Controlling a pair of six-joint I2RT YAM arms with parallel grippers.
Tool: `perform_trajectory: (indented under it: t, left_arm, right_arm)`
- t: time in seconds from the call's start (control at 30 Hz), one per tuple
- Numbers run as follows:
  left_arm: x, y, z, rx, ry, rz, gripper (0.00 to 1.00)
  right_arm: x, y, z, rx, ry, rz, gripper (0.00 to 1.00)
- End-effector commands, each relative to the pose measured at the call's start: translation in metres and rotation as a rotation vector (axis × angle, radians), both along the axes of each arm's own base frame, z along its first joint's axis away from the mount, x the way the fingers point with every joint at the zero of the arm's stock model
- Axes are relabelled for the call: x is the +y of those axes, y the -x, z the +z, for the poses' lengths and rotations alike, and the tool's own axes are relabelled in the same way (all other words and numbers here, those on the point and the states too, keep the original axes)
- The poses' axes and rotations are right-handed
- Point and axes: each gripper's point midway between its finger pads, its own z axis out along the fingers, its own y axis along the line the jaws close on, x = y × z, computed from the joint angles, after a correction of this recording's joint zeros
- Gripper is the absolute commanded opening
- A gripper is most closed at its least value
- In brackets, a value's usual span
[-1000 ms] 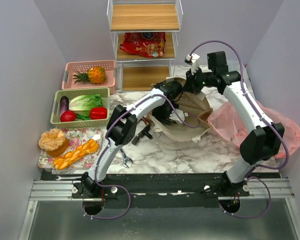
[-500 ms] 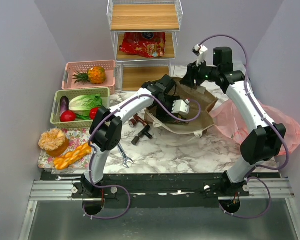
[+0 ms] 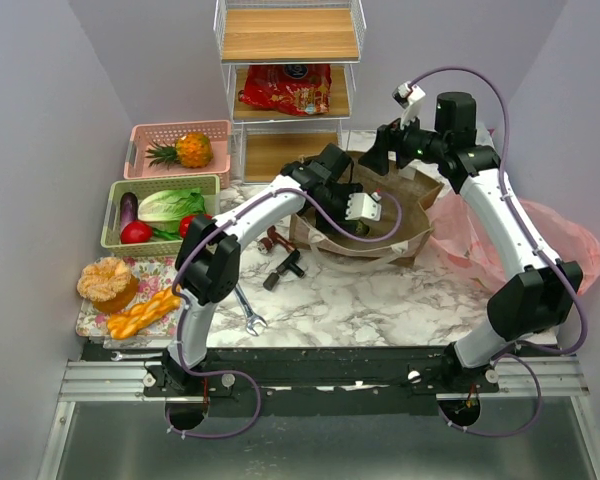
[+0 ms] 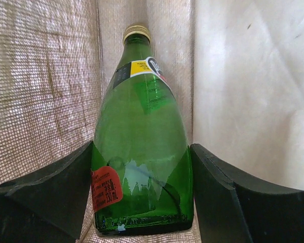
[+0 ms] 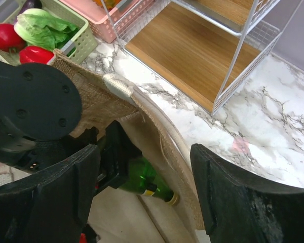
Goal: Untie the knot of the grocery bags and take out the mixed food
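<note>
The brown paper bag point(image 3: 410, 215) stands in mid-table, mouth open upward. My left arm reaches inside it, and my left gripper point(image 4: 142, 152) is shut on the lower body of the green bottle point(image 4: 142, 126), both fingers flush against the glass. My right gripper point(image 5: 144, 152) hovers open over the bag's upper rim point(image 5: 157, 126), holding nothing; the green bottle point(image 5: 142, 183) shows below it. The pink plastic bag point(image 3: 560, 235) lies crumpled at the right. Its knot is out of view.
A green basket point(image 3: 160, 183) holds lettuce point(image 3: 165, 205), an eggplant point(image 3: 128, 208) and a red vegetable point(image 3: 135, 233). Bun point(image 3: 105, 280) and a braided loaf lie on a tray. The wire shelf point(image 3: 290, 40) carries a red snack packet point(image 3: 285, 88). A pink basket point(image 3: 170, 132) holds the pineapple point(image 3: 192, 150).
My right gripper has opened, let go of the brown bag's rim and lifted slightly. My left arm has risen inside the bag, which now stands fuller.
</note>
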Motion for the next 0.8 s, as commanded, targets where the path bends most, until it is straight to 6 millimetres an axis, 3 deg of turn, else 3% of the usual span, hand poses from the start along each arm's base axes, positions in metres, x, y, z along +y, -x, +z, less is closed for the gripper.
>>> perform_trajectory:
  t: [0.0,0.2,0.37,0.4,0.5,0.6,0.7,0.77]
  left_arm:
    - [0.010,-0.015,-0.019,-0.122,-0.157,-0.055,0.00]
    - [0.023,0.007,-0.052,-0.055,-0.326,-0.127,0.00]
    - [0.024,0.013,-0.062,-0.044,-0.363,-0.140,0.00]
    - [0.024,0.013,-0.063,-0.045,-0.366,-0.142,0.00]
    - [0.023,0.014,-0.062,-0.043,-0.361,-0.141,0.00]
    - [0.022,0.012,-0.063,-0.051,-0.359,-0.135,0.00]
    - [0.022,0.009,-0.063,-0.064,-0.361,-0.125,0.00]
    - [0.022,0.008,-0.064,-0.068,-0.362,-0.116,0.00]
  right_arm:
    - [-0.002,0.004,0.006,-0.027,0.007,-0.005,0.79]
    - [-0.004,0.007,-0.001,-0.019,0.044,0.015,0.79]
    - [-0.015,0.009,-0.050,0.091,0.185,0.050,0.81]
    - [-0.019,0.005,-0.060,0.104,0.222,0.039,0.87]
    - [-0.033,-0.006,-0.070,0.084,0.306,-0.005,0.91]
    - [-0.034,-0.002,-0.079,0.130,0.347,0.040,0.91]
    - [-0.031,0.015,-0.081,0.181,0.351,0.112,0.83]
    - [-0.032,0.022,-0.079,0.166,0.351,0.121,0.69]
